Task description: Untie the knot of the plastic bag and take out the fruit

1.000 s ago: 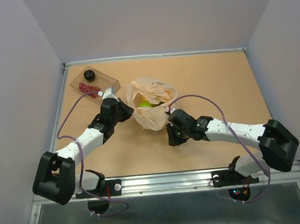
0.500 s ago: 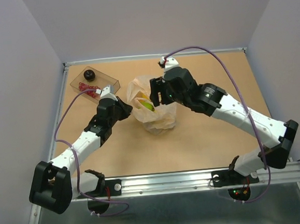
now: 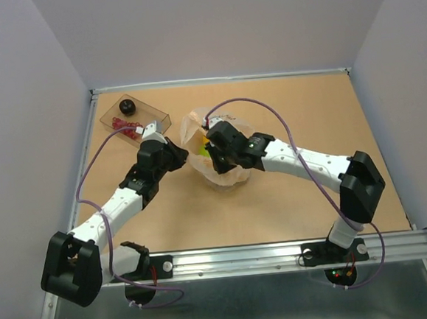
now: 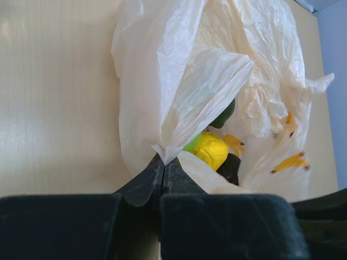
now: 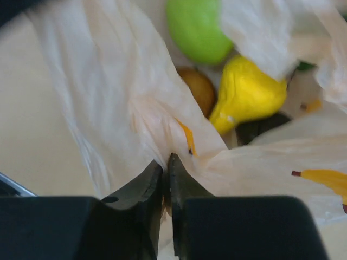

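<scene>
The cream-white plastic bag (image 3: 226,175) with orange print lies at the table's middle, its mouth open. No knot shows. My left gripper (image 3: 182,153) is shut on the bag's left rim (image 4: 165,153). My right gripper (image 3: 211,154) is shut on a fold of the bag (image 5: 179,142) over its middle. Inside I see a bright green round fruit (image 5: 198,30), a yellow pear-shaped fruit (image 5: 246,93) and an orange-brown one (image 5: 199,86). The left wrist view shows a yellow fruit (image 4: 210,150) and a dark green one (image 4: 224,116).
A clear rectangular tray (image 3: 156,121) at the back left holds a black round piece (image 3: 126,106) and red berry-like pieces (image 3: 126,126). It stands just behind my left wrist. Walls close the table on three sides.
My right arm swung from the bag's near right, up over its far side, then down onto the bag's middle, where it now pinches plastic. My left gripper kept its hold.
</scene>
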You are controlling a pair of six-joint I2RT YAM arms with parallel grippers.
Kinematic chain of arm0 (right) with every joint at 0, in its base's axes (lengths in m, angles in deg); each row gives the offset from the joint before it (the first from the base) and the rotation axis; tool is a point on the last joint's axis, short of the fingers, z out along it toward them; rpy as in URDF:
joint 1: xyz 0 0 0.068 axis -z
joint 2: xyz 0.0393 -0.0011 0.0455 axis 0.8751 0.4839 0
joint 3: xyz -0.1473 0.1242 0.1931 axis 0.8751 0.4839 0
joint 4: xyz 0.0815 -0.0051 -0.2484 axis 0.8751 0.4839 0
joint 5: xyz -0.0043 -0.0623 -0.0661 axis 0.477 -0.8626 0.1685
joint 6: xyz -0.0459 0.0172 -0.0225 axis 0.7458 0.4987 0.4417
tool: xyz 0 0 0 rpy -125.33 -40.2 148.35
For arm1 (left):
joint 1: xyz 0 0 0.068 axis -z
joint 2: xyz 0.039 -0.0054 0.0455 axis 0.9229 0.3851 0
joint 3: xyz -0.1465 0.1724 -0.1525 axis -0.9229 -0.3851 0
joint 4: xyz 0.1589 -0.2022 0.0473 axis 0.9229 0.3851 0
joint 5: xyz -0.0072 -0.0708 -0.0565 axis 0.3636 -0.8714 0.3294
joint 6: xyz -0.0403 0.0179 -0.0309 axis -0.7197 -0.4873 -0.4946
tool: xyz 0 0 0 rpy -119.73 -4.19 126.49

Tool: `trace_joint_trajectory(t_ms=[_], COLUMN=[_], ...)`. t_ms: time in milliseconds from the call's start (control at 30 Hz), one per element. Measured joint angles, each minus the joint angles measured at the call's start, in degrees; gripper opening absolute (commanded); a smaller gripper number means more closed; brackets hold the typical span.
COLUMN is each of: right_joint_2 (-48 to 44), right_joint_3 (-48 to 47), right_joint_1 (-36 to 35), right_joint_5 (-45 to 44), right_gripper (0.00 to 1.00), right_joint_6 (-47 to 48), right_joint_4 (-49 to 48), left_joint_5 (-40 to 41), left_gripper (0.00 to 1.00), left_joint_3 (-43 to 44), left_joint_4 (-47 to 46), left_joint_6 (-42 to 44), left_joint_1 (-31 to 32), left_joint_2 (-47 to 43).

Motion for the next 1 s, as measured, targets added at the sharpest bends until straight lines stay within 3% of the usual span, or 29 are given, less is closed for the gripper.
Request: trace_joint_trajectory(t_ms=[100,200,400,533,567,667,867,1000], right_joint_2=[-5.5,-11.1,-16.4,-15.2,-14.5,-12.2,-9.9,-10.0], right_joint_3=[13.2,23.6,35.2,36.2,36.2,36.2,37.1,37.1], right_joint_1=[-0.1,-0.2,-0.3,-0.3,-0.3,-0.3,-0.3,-0.3], right_joint_5=[1.9,3.4,3.9,3.9,4.1,4.9,6.7,6.8], right_gripper=[0.02,0.01,0.01,0.01,0.01,0.01,0.05,0.07], right_joint_6=[-1.9,-4.9,-9.9,-10.6,-10.6,-10.7,-11.6,-11.7], right_joint_4=[-1.4,-5.1,-15.8,-17.7,-17.8,-18.1,-19.5,-20.0], left_joint_5=[1.0,0.9,-2.0,-2.8,-2.6,-1.9,2.3,4.8], left_gripper=[0.06,0.06,0.1,0.36,0.49,0.66,0.65,0.52], left_joint_3=[0.0,0.0,0.0,0.0,0.0,0.0,0.4,1.8], left_joint_4=[0.0,0.1,0.0,-0.3,-0.4,-0.1,1.8,3.1], left_joint_6=[-1.6,-3.5,-6.6,-7.2,-7.1,-6.7,-4.3,-2.6], left_joint_1=[0.0,0.3,1.3,1.1,0.8,0.3,3.7,10.4], left_joint_2=[0.4,1.0,4.0,4.2,3.8,0.9,-8.1,-8.7])
